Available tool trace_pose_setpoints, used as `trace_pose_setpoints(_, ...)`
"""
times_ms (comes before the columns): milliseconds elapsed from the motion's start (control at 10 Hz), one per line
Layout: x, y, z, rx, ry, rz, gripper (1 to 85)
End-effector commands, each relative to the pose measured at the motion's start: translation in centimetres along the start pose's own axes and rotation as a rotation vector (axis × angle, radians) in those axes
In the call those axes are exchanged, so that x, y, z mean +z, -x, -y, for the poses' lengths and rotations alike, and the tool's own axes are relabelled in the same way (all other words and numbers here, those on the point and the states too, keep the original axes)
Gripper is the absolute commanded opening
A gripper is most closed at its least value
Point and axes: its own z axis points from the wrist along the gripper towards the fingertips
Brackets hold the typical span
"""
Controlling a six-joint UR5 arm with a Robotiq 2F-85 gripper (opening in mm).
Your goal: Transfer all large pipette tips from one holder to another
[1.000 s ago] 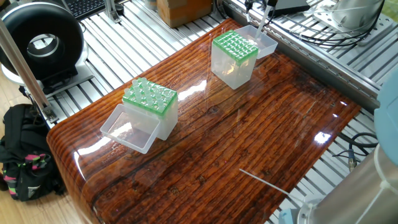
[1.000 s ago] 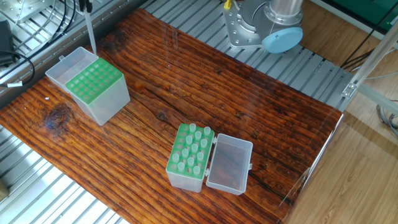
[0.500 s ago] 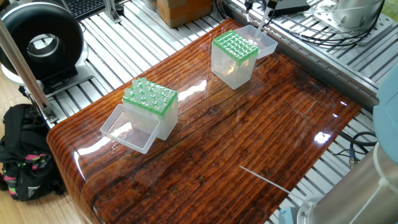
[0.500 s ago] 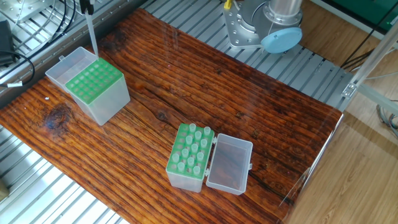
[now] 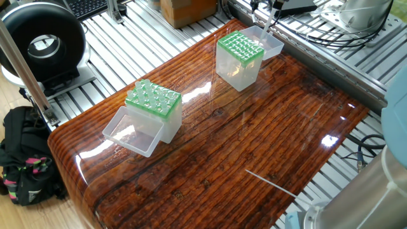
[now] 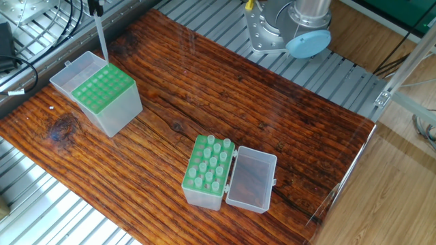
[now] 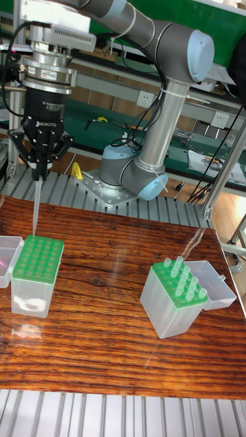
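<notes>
The gripper has moved slightly lower since the earlier frames. At the left of the tall fixed view, the gripper [image 7: 38, 172] hangs above the green-topped holder [image 7: 36, 274], its fingers [image 7: 33, 166] pinching the top of one large pipette tip [image 7: 35, 208] held upright, its point just over the rack's back corner. That holder's clear lid [image 6: 73, 73] lies open behind it. To the right on the table [image 7: 102, 321], well apart, the second holder [image 7: 177, 299] carries the remaining large pipette tips [image 7: 184, 274] in its green rack, lid [image 7: 217, 283] open beside it.
</notes>
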Motion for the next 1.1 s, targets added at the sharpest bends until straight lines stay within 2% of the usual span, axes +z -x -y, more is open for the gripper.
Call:
trace_pose_setpoints(0,0.17,0.09,-0.29,0.010,0.014,0.004,1.0)
trace_pose_setpoints(1000,1.02,0.26,0.28,0.003,0.008,0.011,1.0)
